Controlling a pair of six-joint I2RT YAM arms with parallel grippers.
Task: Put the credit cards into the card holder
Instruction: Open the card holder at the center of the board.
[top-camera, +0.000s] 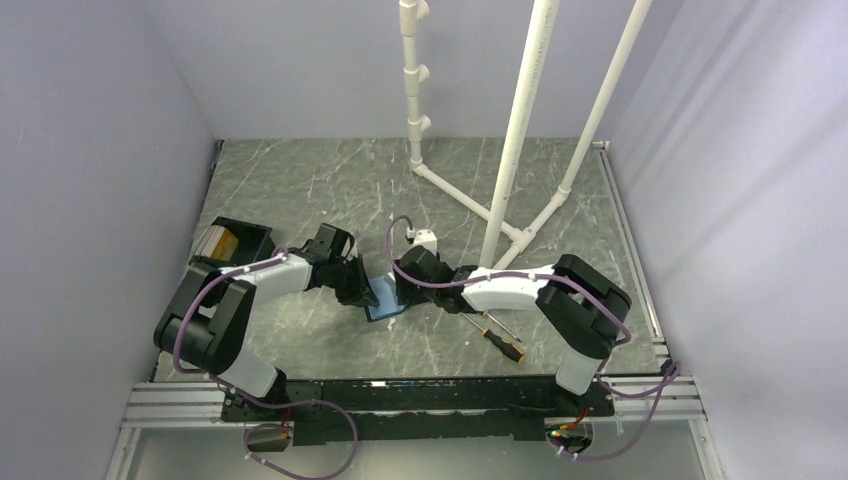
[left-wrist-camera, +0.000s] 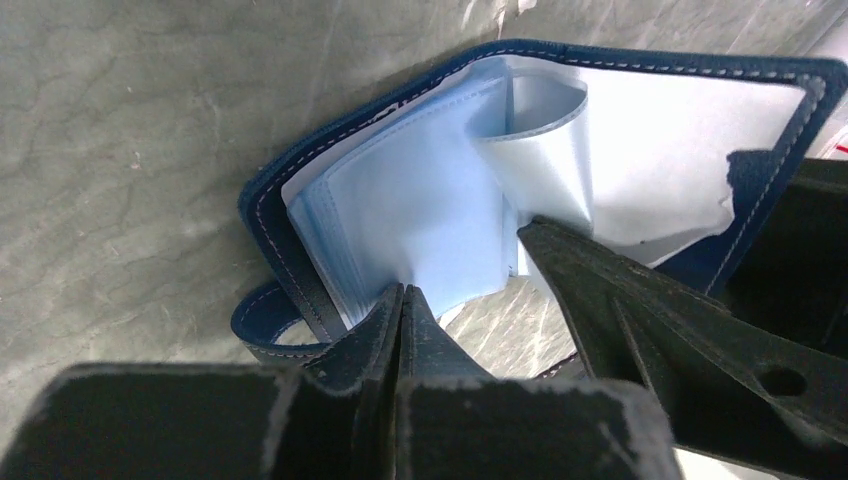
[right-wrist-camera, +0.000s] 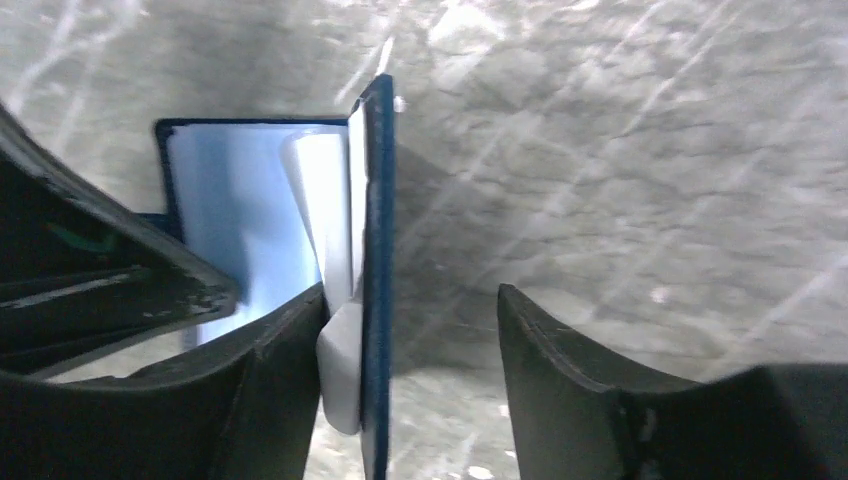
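Observation:
The navy-blue card holder (top-camera: 385, 300) lies open on the table between my two grippers. In the left wrist view its light blue inner sleeves (left-wrist-camera: 420, 200) fan out from the navy cover (left-wrist-camera: 285, 240). My left gripper (left-wrist-camera: 402, 297) is shut on the near edge of the sleeves. My right gripper (right-wrist-camera: 410, 295) is open, and the raised navy cover (right-wrist-camera: 377, 200) stands on edge between its fingers. A whitish sleeve presses against its left finger (right-wrist-camera: 290, 340). Orange-yellow credit cards (top-camera: 222, 243) lie in the black box at the left.
The black open-topped box (top-camera: 250, 232) stands at the back left. Two orange-handled screwdrivers (top-camera: 503, 340) lie under the right arm. A white pipe frame (top-camera: 515, 150) rises behind the grippers. Grey walls close in on both sides.

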